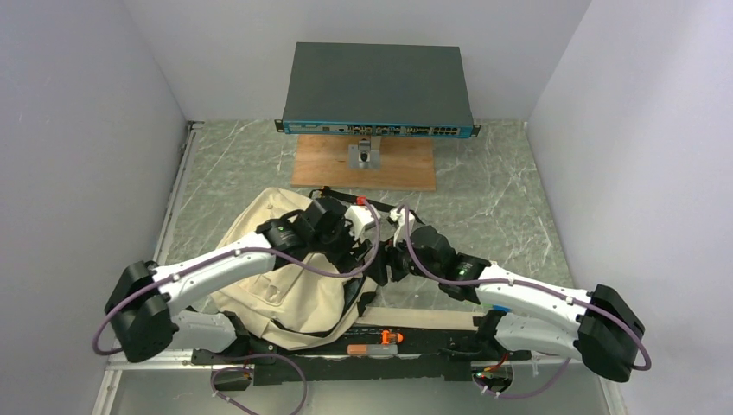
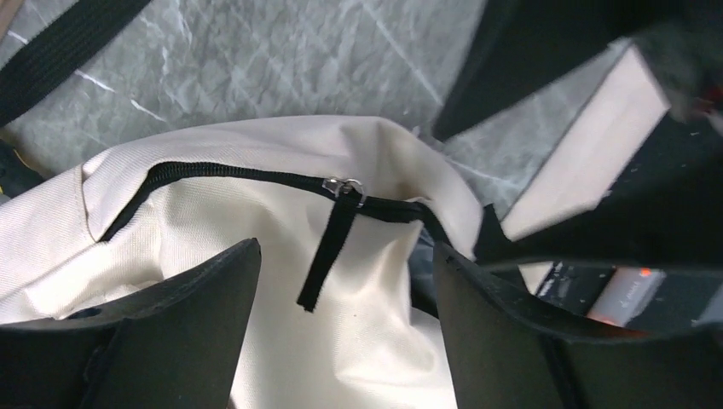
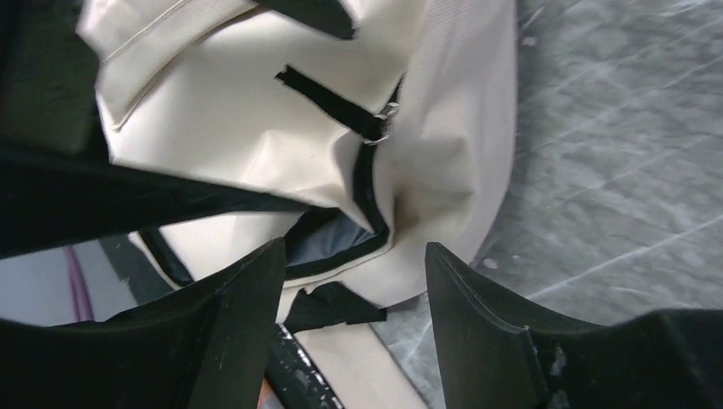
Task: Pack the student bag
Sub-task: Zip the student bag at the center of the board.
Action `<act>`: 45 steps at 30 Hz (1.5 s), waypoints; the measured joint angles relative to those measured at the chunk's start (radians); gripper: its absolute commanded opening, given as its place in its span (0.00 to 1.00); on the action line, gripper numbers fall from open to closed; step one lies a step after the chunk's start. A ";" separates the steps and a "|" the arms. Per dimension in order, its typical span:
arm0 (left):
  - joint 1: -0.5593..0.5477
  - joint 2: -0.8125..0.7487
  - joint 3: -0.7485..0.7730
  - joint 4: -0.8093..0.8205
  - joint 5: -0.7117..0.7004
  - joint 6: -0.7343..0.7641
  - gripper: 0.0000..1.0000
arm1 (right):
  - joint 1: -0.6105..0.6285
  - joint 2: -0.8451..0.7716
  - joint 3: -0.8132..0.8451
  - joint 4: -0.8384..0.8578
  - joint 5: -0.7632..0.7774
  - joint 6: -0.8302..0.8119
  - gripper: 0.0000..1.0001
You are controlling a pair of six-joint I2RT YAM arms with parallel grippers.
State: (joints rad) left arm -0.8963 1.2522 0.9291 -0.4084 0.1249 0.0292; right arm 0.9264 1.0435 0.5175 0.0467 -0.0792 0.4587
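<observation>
The student bag is a beige canvas backpack with black zippers, lying at the near left under my left arm. In the left wrist view its black zipper and pull strap lie just ahead of my open left gripper, which hovers over the cloth. My right gripper is open over the bag's edge, where a gap shows grey lining. A flat cream strip lies below it, also seen in the left wrist view. Both grippers meet at the bag's right side.
A wooden board with a dark network device stands at the back. A small orange-ended item lies on the black rail at the near edge. White walls close the left and right sides. Marbled grey table shows to the right.
</observation>
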 measured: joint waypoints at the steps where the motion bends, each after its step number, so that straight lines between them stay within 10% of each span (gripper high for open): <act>1: 0.001 0.026 0.004 0.000 -0.011 0.013 0.74 | 0.002 0.004 -0.008 0.010 -0.016 0.005 0.61; 6: 0.006 0.085 0.005 -0.001 -0.026 0.042 0.65 | 0.009 0.023 -0.016 0.066 -0.060 0.017 0.57; 14: 0.035 0.094 0.006 0.001 -0.026 0.053 0.00 | 0.012 0.067 -0.014 0.106 -0.042 0.004 0.60; 26: 0.074 0.078 0.022 0.011 -0.032 -0.043 0.00 | 0.106 0.191 0.042 0.135 0.236 -0.045 0.37; 30: 0.095 0.076 0.055 0.016 -0.028 -0.099 0.00 | 0.120 0.230 0.068 0.164 0.257 -0.055 0.00; 43: 0.235 0.269 0.253 -0.114 -0.084 -0.248 0.00 | 0.146 0.151 0.018 0.191 0.230 -0.024 0.00; 45: 0.243 0.269 0.253 -0.112 -0.059 -0.256 0.00 | 0.141 0.151 0.022 0.173 0.225 -0.013 0.30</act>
State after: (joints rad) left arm -0.6537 1.5215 1.1824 -0.5205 0.0658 -0.2264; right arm 1.0672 1.1942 0.5396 0.2199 0.1463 0.4461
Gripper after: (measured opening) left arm 0.014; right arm 0.018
